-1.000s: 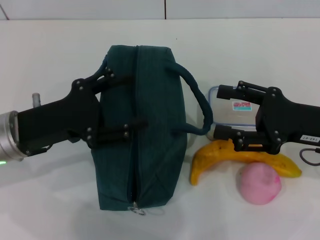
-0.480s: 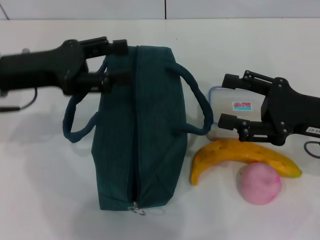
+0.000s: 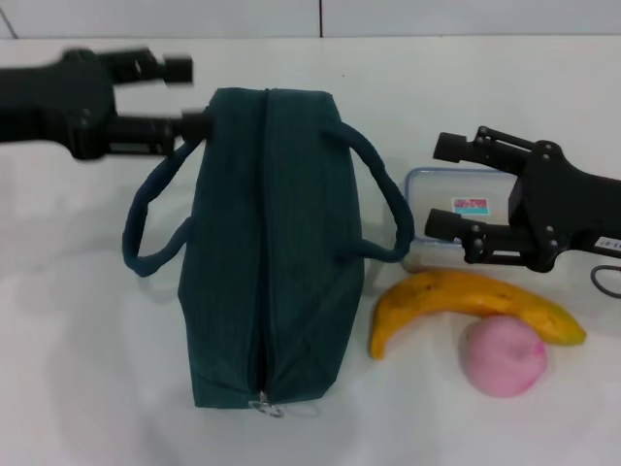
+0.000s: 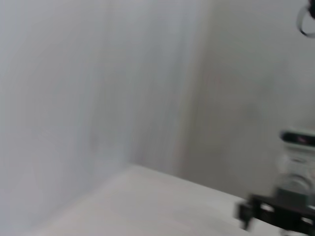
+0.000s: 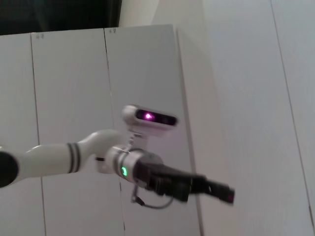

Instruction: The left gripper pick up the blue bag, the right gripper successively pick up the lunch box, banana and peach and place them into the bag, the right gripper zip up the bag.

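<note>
Nearest to the robot lie the peach (image 3: 503,356) and, just beyond it and touching it, the banana (image 3: 470,304), which runs across the table with its long axis from side to side. The blue bag (image 3: 272,243) stands in the middle of the table (image 3: 78,359). Its long axis runs away from the robot, the zipper is still shut along the top, and the ring pull is at the near end.

Farther back, on the robot's right, the lunch box (image 3: 452,209) sits just beside the bag's right handle. The right gripper (image 3: 450,184) hangs over the lunch box with its two fingers spread apart, one near each long side, and it holds nothing. It is clearly the nearer arm to all three food items.

Farthest, at the bag's far left corner, is the left gripper (image 3: 184,95). Its fingers are parted and empty. The lower one points at the place where the left handle (image 3: 146,228) joins the bag, and I cannot tell if it touches the fabric. The loop of this handle hangs toward the robot from that gripper, so the grasp depends on coming back down to it.

The left gripper is smeared, and the left wrist view shows no bag. The right wrist view shows only the left arm against a wall. Part of the lunch box is hidden under the right gripper.
</note>
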